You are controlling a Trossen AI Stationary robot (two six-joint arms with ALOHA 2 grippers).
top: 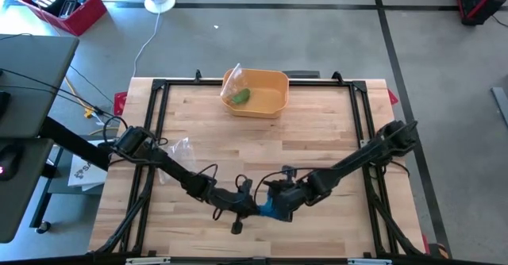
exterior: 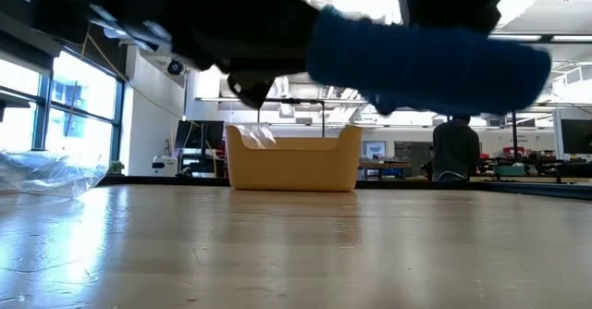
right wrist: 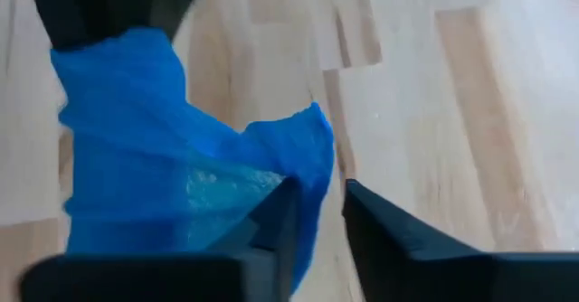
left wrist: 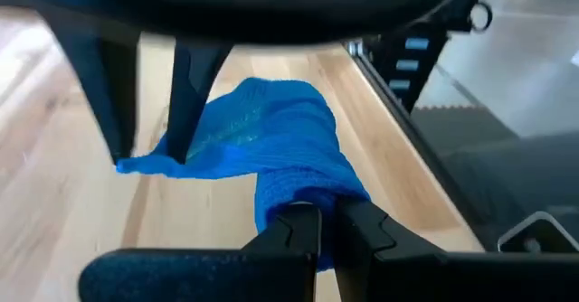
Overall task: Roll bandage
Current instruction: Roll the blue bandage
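Two dark arms meet over the near middle of a wooden counter [top: 317, 138], holding a blue bandage [top: 272, 209] between them. From above, the bandage is only a small blue patch between the left gripper [top: 252, 204] and the right gripper [top: 279, 201]. The left wrist view shows more: the left arm's jaws are pressed together, pinching one end of the bandage [left wrist: 271, 148]. The right wrist view shows the right gripper [right wrist: 317, 213] with its jaws slightly spread, blue cloth lying at the left one. The level view alone shows the bandage [exterior: 425, 59] hanging clear above the boards. A yellow bin [top: 258, 92] with a green item [top: 240, 97] inside sits at the far edge, clear plastic [top: 176, 147] toward the left. Beyond lie a grey floor [top: 317, 43], a red crate [top: 63, 7], and a windowed workshop.
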